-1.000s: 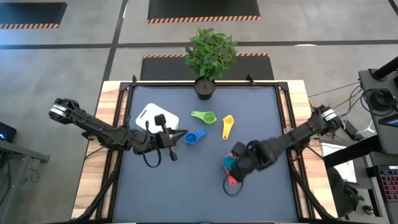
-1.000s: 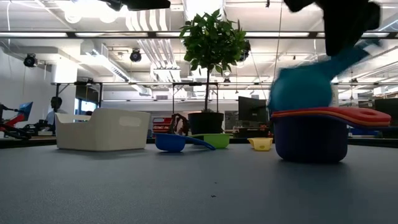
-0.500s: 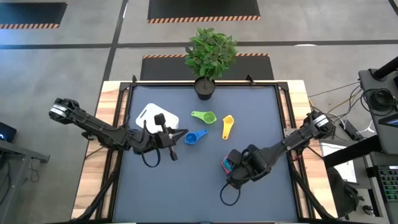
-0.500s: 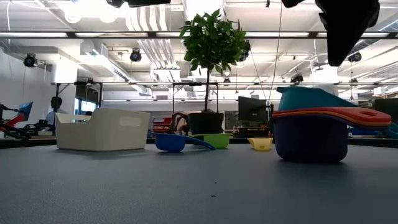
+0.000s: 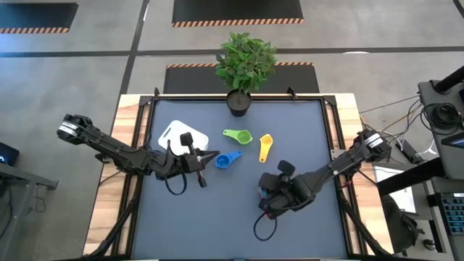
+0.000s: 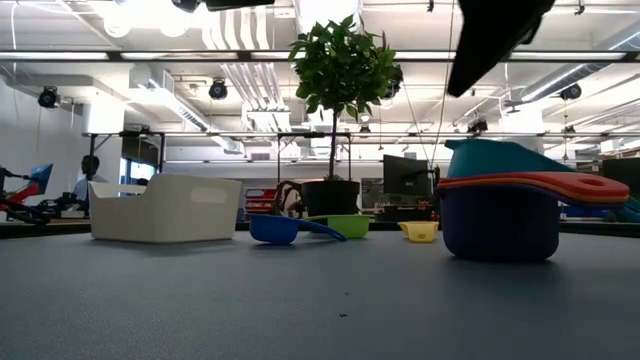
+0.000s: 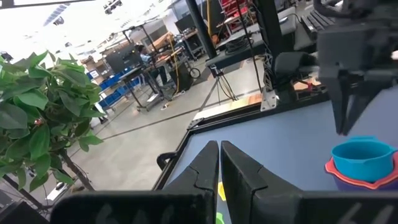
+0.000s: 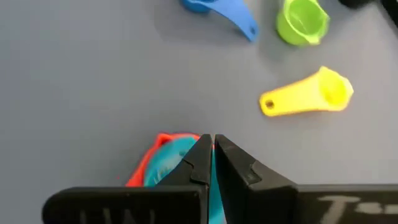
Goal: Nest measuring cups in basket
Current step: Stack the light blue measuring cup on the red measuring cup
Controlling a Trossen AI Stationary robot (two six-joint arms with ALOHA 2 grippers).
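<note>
Stack so far: teal cup (image 6: pixel 497 160) in red (image 6: pixel 540 184) in purple (image 6: pixel 498 226), on desk (image 6: pixel 300 300). My right hand (image 8: pixel 211 146) pressed together above it, empty; left hand (image 7: pixel 219 163) too. Blue (image 5: pixel 227 159), green (image 5: pixel 238 135), yellow (image 5: pixel 264 147) loose; basket (image 6: pixel 165 209) w/o cups, far as I see.

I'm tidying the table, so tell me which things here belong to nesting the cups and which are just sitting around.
Job: white basket; green cup; yellow cup; blue cup; stack of teal cup, red cup and purple cup.
Lying about: potted plant.
</note>
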